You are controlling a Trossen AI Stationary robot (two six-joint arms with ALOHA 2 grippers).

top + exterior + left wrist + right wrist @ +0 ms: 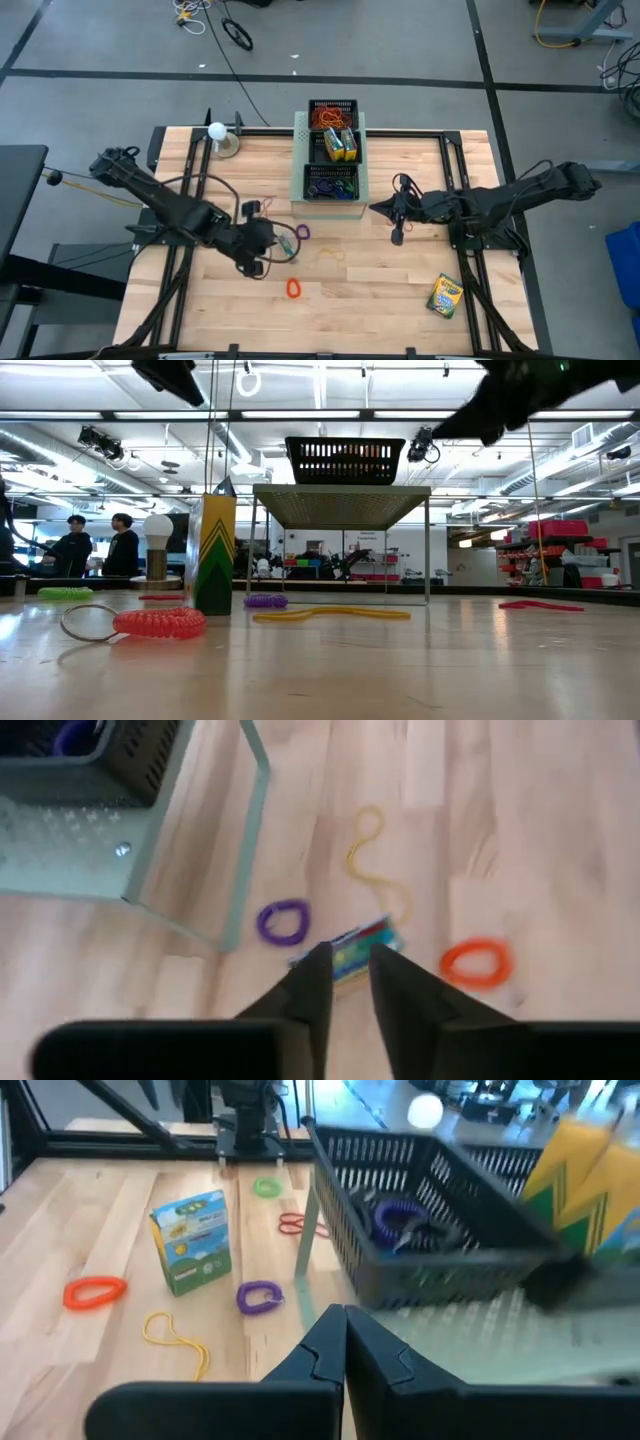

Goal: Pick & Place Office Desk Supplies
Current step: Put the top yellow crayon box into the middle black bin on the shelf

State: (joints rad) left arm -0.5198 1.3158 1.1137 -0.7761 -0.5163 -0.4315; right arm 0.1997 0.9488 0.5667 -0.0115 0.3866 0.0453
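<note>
A yellow-and-green crayon box (213, 550) stands upright on its end on the table, also in the right wrist view (190, 1240). My left gripper (350, 982) hangs well above it, open by a narrow gap, and the box's top (352, 950) shows between the fingers. Loose bands lie around the box: purple (283, 920), orange (478, 963), yellow (375, 860). A second crayon box (445, 295) lies flat near the table's right near corner. My right gripper (390, 212) is shut and empty, beside the black mesh tray (430, 1210) that holds purple bands.
The large pale-green perforated box (299, 165) stands at the table's far middle and carries three black mesh trays (333, 112), two with bands and one with crayon boxes. The white ball on a stand (217, 131) is at the far left. People stand in the room behind (95, 545).
</note>
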